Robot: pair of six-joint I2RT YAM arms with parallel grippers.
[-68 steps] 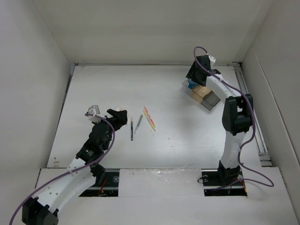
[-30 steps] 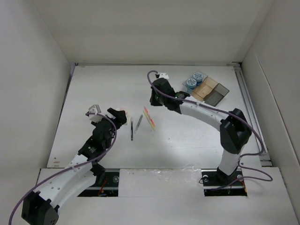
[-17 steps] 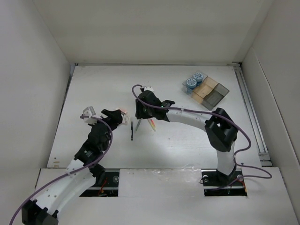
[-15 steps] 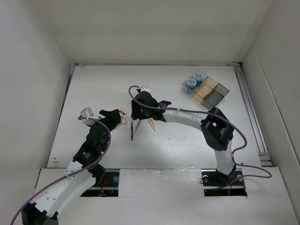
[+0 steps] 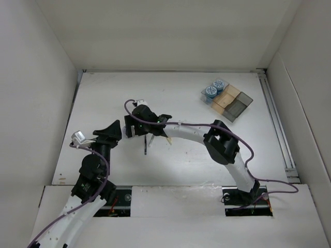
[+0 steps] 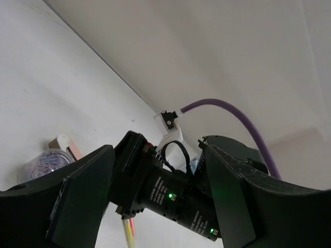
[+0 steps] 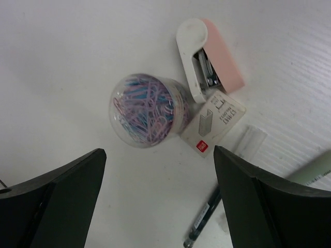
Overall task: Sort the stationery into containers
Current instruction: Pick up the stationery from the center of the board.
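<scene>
Right pincer point(image 7: 158, 151) gapes over a clear round tub point(image 7: 150, 110) of pastel paper clips; left pincer point(image 6: 155, 148) gapes too.

Around me, a flat white matte worktop point(image 5: 114, 93) lies boxed in by three plain off-white panel walls: a back wall point(image 5: 170, 31), a left wall point(image 5: 31, 103) and a right wall point(image 5: 310, 103). A thin pale metal rail point(image 5: 272, 113) runs along the worktop's right edge at the foot of the right wall. A white ledge point(image 5: 176, 217) closes the near side. The light is soft and even, casting only faint shadows. Seen close from my right wrist, part of the surface shows fine ribbing.
</scene>
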